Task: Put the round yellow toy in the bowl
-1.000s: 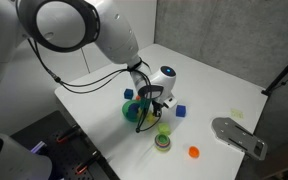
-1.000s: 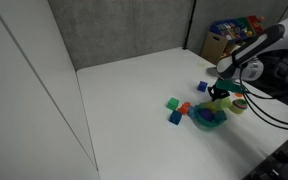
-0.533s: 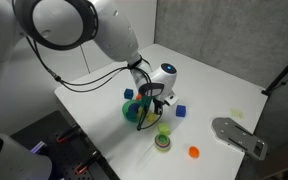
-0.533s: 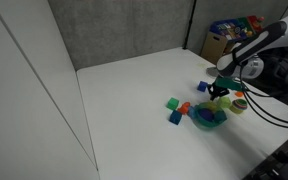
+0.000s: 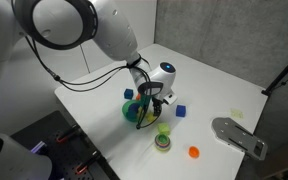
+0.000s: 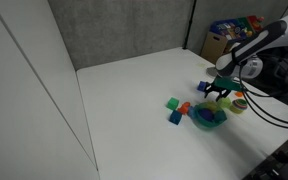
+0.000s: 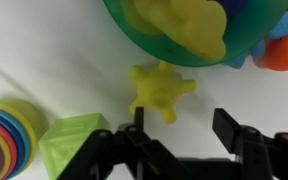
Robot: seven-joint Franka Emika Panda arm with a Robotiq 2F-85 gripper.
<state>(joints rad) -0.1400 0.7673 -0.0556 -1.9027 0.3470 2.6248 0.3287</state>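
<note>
End effector (image 7: 181,138): two dark fingers are standing spread, gripping nothing, and hovering low over the white counter (image 7: 44,60).

Just ahead of the gap, one round yellow toy (image 7: 162,92) is lying on the counter, apart from both fingers. It is showing a rounded body with short blunt knobs all around, plain matte yellow. It is sitting just beside the outer wall of one teal-green bowl (image 7: 236,42), not inside it.

The bowl is holding one larger yellow piece (image 7: 189,25). One orange-red piece (image 7: 284,45) is lying beside the bowl's wall.

Off to one side of the fingers, one lime-green block (image 7: 72,145) and one stack of rainbow rings (image 7: 9,135) are sitting side by side.

In an exterior view, one blue cube (image 5: 181,111) and one flat orange disc (image 5: 194,152) are lying farther out.
</note>
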